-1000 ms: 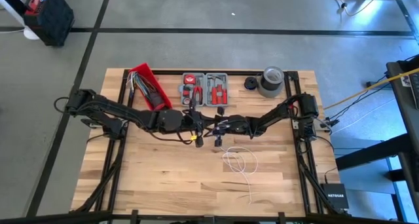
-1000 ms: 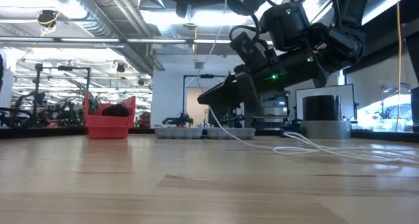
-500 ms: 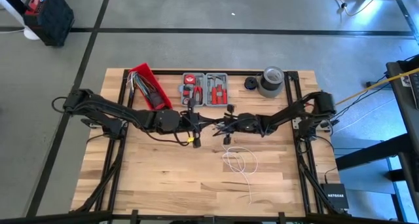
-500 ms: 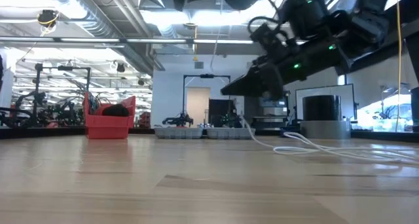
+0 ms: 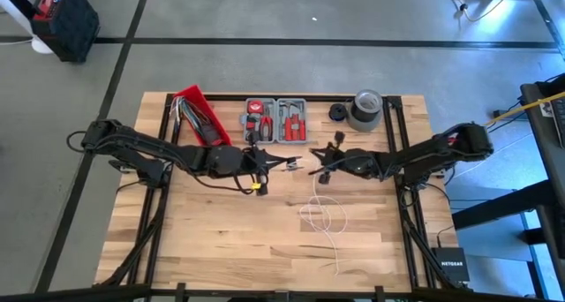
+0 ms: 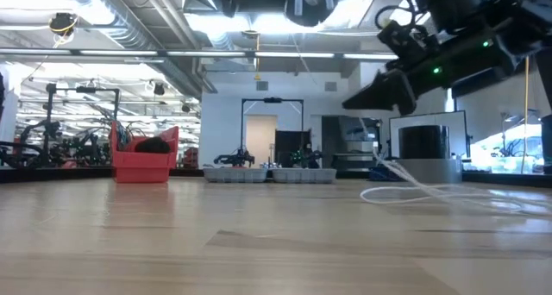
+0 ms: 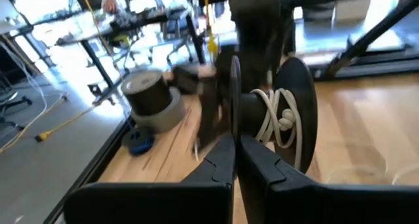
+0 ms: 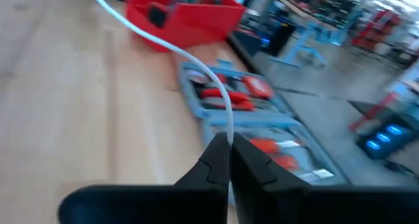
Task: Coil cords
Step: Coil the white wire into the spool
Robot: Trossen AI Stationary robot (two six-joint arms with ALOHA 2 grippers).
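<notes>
The right gripper (image 8: 229,144) pinches the thin white cord (image 8: 196,63), whose limp loops lie on the plank table (image 5: 221,231) below. The left gripper (image 7: 236,152), pressed shut, grips a dark spool (image 7: 294,112) wound with cord. Both arms reach inward, level. The right arm has drawn back rightward since a second ago.

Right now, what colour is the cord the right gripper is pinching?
White cord; the right wrist view shows it best.
</notes>
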